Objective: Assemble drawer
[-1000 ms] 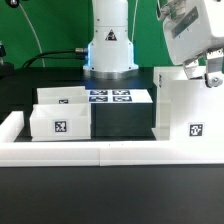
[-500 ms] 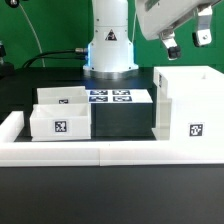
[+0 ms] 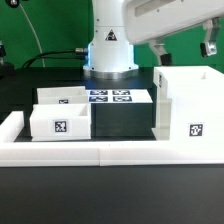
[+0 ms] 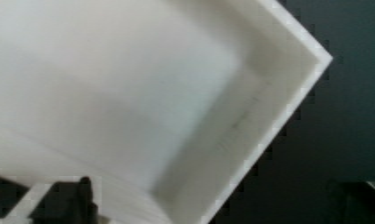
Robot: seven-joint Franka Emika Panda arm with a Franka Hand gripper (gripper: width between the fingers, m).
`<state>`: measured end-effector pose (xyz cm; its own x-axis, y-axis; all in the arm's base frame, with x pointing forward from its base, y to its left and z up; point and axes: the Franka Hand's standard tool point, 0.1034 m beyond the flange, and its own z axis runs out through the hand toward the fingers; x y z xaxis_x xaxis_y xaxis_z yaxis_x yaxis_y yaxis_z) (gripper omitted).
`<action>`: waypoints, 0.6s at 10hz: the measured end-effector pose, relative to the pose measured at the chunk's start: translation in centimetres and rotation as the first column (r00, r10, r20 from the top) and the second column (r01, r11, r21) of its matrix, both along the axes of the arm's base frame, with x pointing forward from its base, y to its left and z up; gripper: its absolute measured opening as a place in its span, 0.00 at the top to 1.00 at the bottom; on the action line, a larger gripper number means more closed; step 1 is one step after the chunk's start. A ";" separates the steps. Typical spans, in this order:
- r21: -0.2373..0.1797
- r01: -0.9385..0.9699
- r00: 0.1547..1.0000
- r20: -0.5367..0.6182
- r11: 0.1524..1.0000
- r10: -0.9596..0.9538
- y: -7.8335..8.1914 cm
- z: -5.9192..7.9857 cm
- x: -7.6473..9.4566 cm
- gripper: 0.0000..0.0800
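The large white drawer housing (image 3: pixel 190 108) stands upright at the exterior view's right, with a square marker on its front. Two small white trays sit at the exterior view's left, the front one (image 3: pixel 60 123) with a marker and the back one (image 3: pixel 62 96) behind it. My gripper (image 3: pixel 185 47) hangs open and empty above the housing and touches nothing. In the wrist view the housing's white inside and rim (image 4: pixel 166 90) fill the picture, with two dark fingers (image 4: pixel 70 203) at the bottom corners.
The marker board (image 3: pixel 112 97) lies between the trays and the housing, in front of the robot base (image 3: pixel 108 50). Long white rails run along the front (image 3: pixel 110 152) and the exterior view's left (image 3: pixel 10 126). The table is black.
My gripper has risen from the housing's top edge and now hangs higher above it. The housing and trays have not moved.
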<state>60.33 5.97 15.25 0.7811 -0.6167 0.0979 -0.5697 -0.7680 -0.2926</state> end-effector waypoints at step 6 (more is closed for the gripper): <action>-0.140 -0.454 0.885 0.042 0.880 0.463 -4.4 0.1 -0.4 0.19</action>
